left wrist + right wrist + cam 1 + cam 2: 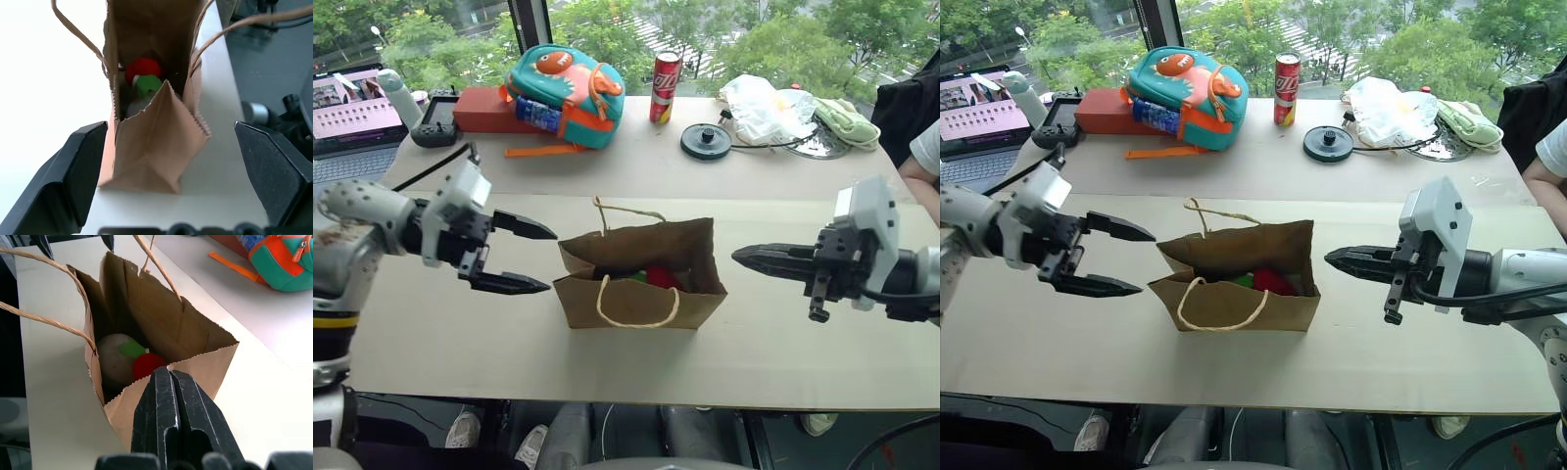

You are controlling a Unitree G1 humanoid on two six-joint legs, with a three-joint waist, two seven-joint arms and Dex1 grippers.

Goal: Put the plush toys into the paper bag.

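Observation:
The brown paper bag stands open in the middle of the table. Both plush toys lie inside it: the red chili with its green stem, resting against the pale grey bulb. My left gripper hangs just left of the bag, above the table, open and empty. On the bag's right my right gripper is shut on nothing, its tip pointing at the bag's side a short way off.
Along the table's far edge sit a teal-and-orange fish backpack, a red can, a round black lid, a white plastic bag and a pale green cloth. A laptop is far left. A person's arm shows far right.

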